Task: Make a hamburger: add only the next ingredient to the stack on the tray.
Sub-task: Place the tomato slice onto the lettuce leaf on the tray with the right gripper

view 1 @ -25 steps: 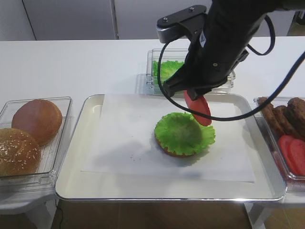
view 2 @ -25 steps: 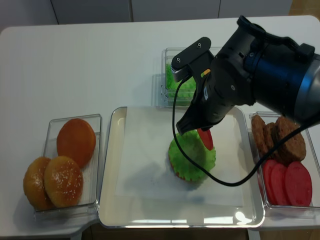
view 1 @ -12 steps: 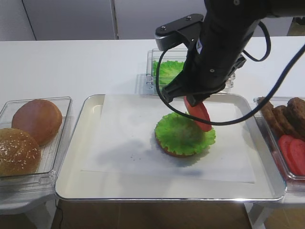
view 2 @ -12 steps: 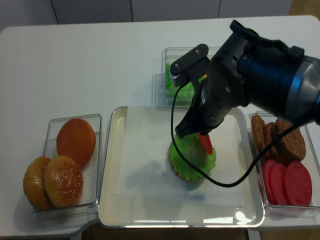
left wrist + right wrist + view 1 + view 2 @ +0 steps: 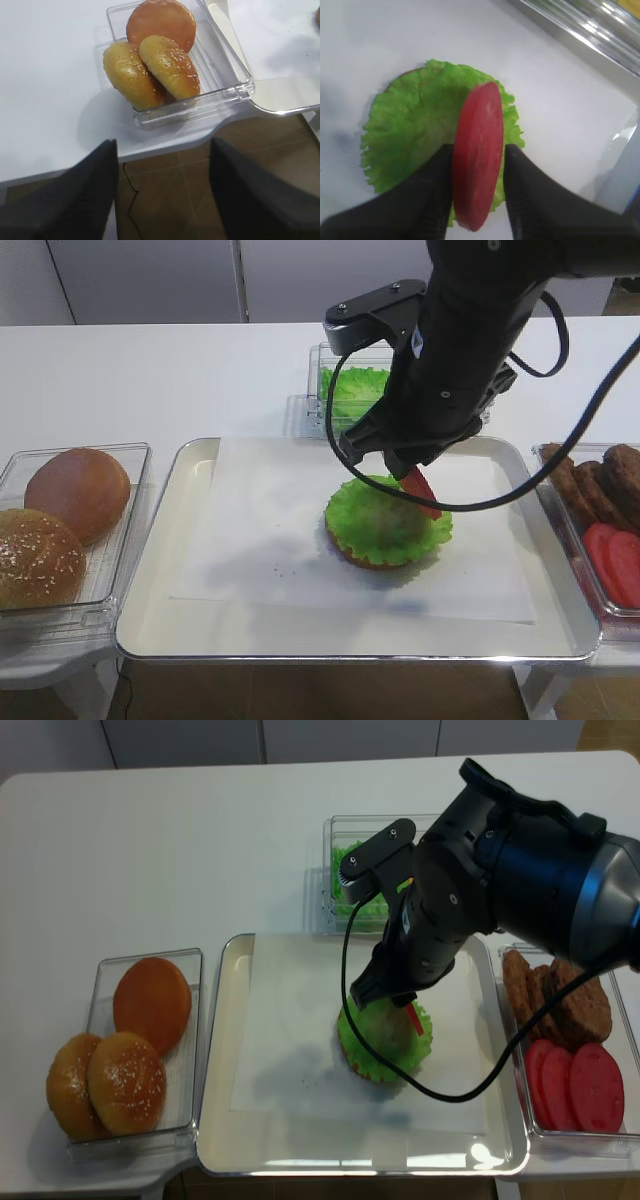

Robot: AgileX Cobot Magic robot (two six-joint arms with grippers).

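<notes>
Half the stack hides behind the edge-on tomato slice.

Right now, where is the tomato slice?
In the right wrist view the tomato slice stands on edge between the right gripper fingers, just over the lettuce-topped stack on the tray.

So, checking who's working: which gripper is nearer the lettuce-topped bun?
Right. The right gripper hangs just above the lettuce-topped bun with a tomato slice between its fingers; the left gripper is off by the bun bin.
</notes>
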